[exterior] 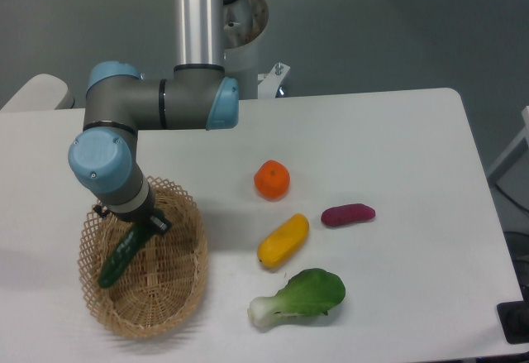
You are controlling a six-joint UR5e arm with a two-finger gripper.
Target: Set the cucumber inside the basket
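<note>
The cucumber [119, 257] is dark green and glossy. It hangs tilted over the left inside of the tan wicker basket [178, 297], its lower end near the left rim. My gripper [142, 226] is above the basket's upper left part and is shut on the cucumber's upper end. The fingers are mostly hidden by the wrist. I cannot tell whether the cucumber's lower end touches the basket.
An orange fruit [272, 179], a yellow oblong vegetable [283, 241], a purple sweet potato [347, 214] and a bok choy [302, 297] lie on the white table [397, 148] to the right of the basket. The arm's base column [198, 16] stands at the back.
</note>
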